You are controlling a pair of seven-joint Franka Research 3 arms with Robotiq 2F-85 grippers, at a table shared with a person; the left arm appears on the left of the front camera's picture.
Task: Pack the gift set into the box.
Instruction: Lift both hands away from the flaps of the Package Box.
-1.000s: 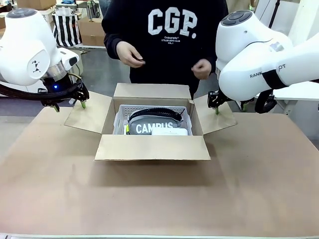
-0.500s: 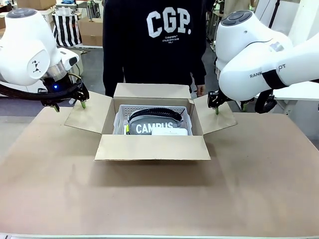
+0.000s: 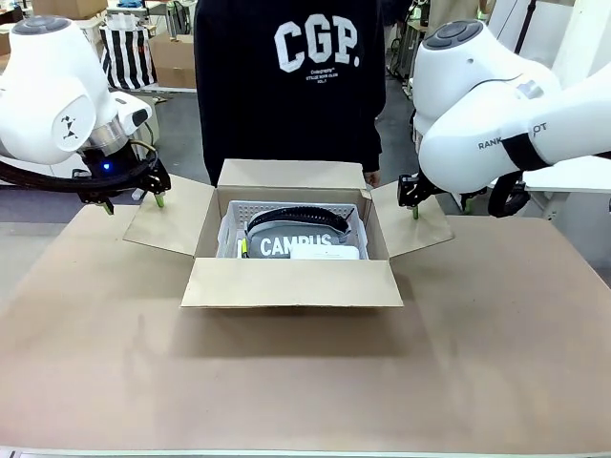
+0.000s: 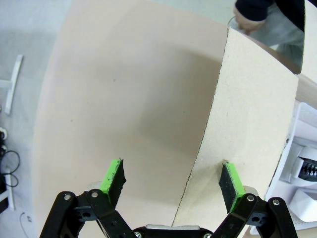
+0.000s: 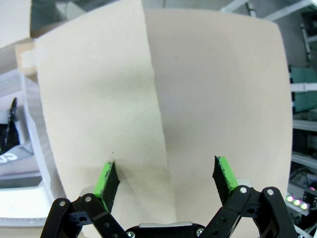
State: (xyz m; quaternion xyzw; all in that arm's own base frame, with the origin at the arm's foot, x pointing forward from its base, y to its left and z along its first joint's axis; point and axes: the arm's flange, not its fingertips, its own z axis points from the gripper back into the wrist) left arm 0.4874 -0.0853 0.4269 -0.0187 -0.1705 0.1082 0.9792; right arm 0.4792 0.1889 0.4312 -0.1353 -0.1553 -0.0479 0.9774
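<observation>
While gift set (image 3: pixel 296 245) lies in box (image 3: pixel 291 283), flaps (image 3: pixel 170 218) underlie left claw (image 4: pixel 172 174), right claw (image 5: pixel 165 173).

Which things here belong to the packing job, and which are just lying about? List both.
Job in hand:
- box, flaps open
- gift set, already inside the box
- left jaws and right jaws, open, each over a side flap's edge

Lying about:
- striped bag, on the floor behind
- small carton, beside the bag
</observation>
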